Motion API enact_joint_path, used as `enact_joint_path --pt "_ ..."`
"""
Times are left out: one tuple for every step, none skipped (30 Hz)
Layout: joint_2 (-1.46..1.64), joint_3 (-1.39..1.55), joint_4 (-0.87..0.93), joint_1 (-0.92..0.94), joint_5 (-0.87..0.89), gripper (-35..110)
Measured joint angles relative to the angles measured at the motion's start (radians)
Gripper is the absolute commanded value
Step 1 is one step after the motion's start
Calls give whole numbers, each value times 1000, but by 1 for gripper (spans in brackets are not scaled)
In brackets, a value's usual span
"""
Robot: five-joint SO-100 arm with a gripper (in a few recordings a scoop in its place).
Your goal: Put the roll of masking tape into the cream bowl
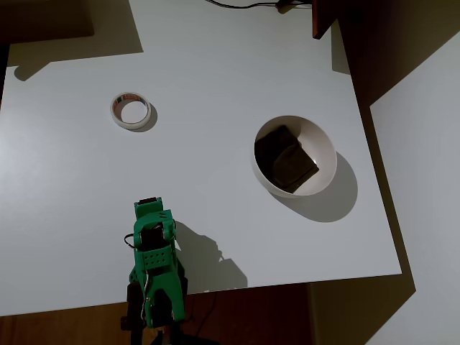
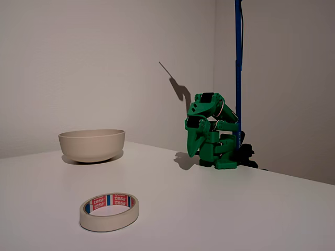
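Observation:
The roll of masking tape [image 1: 131, 111] lies flat on the white table, far left in the overhead view; in the fixed view the roll [image 2: 109, 210] is nearest the camera, with red and blue marks on its core. The cream bowl [image 1: 323, 144] stands at the right with a dark brown block [image 1: 285, 159] inside it; the fixed view shows the bowl [image 2: 91, 146] at the back left. My green arm [image 1: 154, 262] is folded up at the table's near edge. Its gripper [image 2: 192, 150] points down at the table, shut and holding nothing, well apart from both tape and bowl.
The white table [image 1: 215, 72] ends close to the bowl on the right and just behind my arm's base. A blue pole [image 2: 238, 63] rises behind the arm. A dark cable [image 1: 244, 4] and a brown edge [image 1: 321, 18] sit at the far side.

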Motion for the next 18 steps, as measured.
enact_joint_path --pt "0 0 0 3 0 -8" --pt "0 0 0 6 0 -8" --pt "0 0 0 9 0 -8" --pt "0 0 0 12 0 -8" --pt "0 0 0 14 0 -8" --pt "0 0 0 14 0 -8" --pt "0 0 0 15 5 -8" --pt "0 0 0 20 9 -8" --pt "0 0 0 25 12 -8" --pt "0 0 0 28 18 -8" --pt "0 0 0 29 25 -8" --pt "0 0 0 31 29 -8" --pt "0 0 0 32 37 -8" --pt "-3 -8 0 38 43 -8" --pt "-12 -21 -2 46 48 -8" --pt "-23 -40 -8 44 57 -8" --pt "-40 -60 -17 40 67 -8" --pt "-67 -83 -25 38 75 -8"
